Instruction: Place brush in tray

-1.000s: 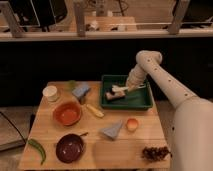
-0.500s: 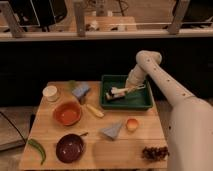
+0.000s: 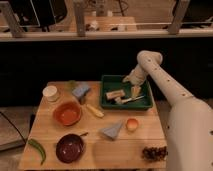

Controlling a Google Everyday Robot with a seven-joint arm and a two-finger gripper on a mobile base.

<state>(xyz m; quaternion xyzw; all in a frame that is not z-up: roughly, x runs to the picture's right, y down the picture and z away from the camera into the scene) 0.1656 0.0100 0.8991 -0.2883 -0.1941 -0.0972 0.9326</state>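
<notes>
Dark-green tray (image 3: pixel 106 79) at the table's two o'clock holds the brush (image 3: pixel 129 100), lying beside a tan block (image 3: pixel 114 94). At the tray's one o'clock hovers the gripper (image 3: pixel 131 80); its fingers are open.

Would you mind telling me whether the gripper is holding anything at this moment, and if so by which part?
It is holding nothing. The gripper hangs over the tray's back right part, and the brush lies in the tray below it.

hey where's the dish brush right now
The slim white-handled dish brush lies inside the dark-green rectangular plastic tray at the wooden table's back right, just right of the tan block; the pincer hangs above the tray's right side.
</notes>
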